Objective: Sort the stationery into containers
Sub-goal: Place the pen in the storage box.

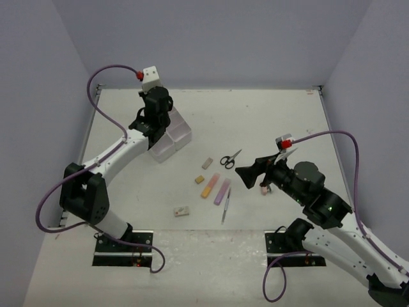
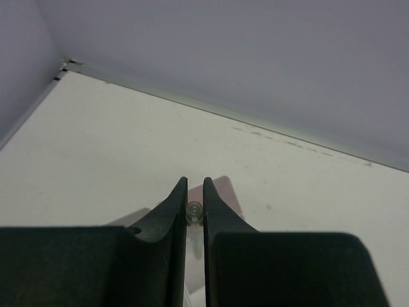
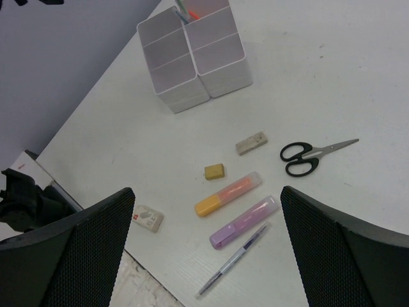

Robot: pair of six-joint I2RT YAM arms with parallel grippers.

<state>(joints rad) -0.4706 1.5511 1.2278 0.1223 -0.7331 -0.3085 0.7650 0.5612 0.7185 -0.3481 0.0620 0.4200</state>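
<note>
At the left, the left tool [image 2: 193, 187] is hanging over the block of four white bins [image 1: 177, 135], which is standing on the far left part of the bench [image 1: 275, 115]. Its two fingers are leaving only a thin gap and are pinching a small clear round piece [image 2: 193, 212]; I cannot tell what it belongs to. In one far bin an orange and blue thing [image 3: 185, 9] is sticking up.

Going to the right, the loose things are lying on the bench, well apart from the bins. A white eraser [image 1: 181, 210] is lying nearest to the arms, then a small yellowish eraser [image 1: 199, 180] and a beige eraser [image 1: 207, 164]. An orange highlighter [image 1: 210, 185] and a purple highlighter [image 1: 222, 191] are lying side by side. A thin pen [image 1: 226, 212] is lying just beside the purple one, and the scissors [image 1: 231, 158] are lying farther back.

At the right, the right tool [image 1: 243, 177] is hovering near the highlighters, its fingers spreading wide and holding nothing. A tiny pink piece [image 1: 264, 190] is lying just beside it.
</note>
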